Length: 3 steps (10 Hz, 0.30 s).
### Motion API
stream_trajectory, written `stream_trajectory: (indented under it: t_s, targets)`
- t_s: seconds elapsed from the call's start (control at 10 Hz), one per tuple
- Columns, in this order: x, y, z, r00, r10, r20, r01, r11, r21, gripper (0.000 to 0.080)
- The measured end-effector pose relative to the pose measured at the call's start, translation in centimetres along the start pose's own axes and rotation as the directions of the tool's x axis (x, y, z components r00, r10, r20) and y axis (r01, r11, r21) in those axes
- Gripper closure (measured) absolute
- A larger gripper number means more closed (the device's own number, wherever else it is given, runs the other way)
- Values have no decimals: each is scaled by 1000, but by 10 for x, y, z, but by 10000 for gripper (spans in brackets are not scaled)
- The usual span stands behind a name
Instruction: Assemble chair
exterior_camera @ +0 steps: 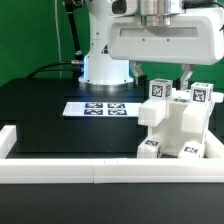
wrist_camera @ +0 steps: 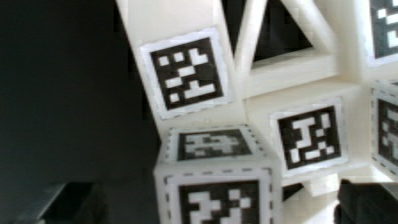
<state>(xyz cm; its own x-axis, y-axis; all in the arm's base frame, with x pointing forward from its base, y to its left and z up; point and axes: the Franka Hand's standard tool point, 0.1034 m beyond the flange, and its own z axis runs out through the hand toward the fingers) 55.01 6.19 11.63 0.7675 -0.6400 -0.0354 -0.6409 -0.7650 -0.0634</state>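
The chair (exterior_camera: 178,128) is seen lying on the black table (exterior_camera: 50,120) at the exterior view's right, against the white border rail (exterior_camera: 100,170). The pincer (exterior_camera: 163,77) is held just above it, fingers apart, nothing gripped.

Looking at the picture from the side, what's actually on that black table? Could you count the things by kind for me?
Chair assembly, white blocks joined with square tags: 1
Marker board, flat white sheet with black squares: 1
White border rail along the table's edge: 1
Robot arm, its gripper open above the chair: 1
Total: 4
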Motion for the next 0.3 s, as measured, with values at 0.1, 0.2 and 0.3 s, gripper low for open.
stream_trajectory:
  t_s: [0.1,0.2,0.3]
  targets:
    - [0,0,0,1000,0,0,0,1000,0,153]
    - [0,0,0,1000,0,0,0,1000,0,150]
    - [0,0,0,1000,0,0,0,1000,0,150]
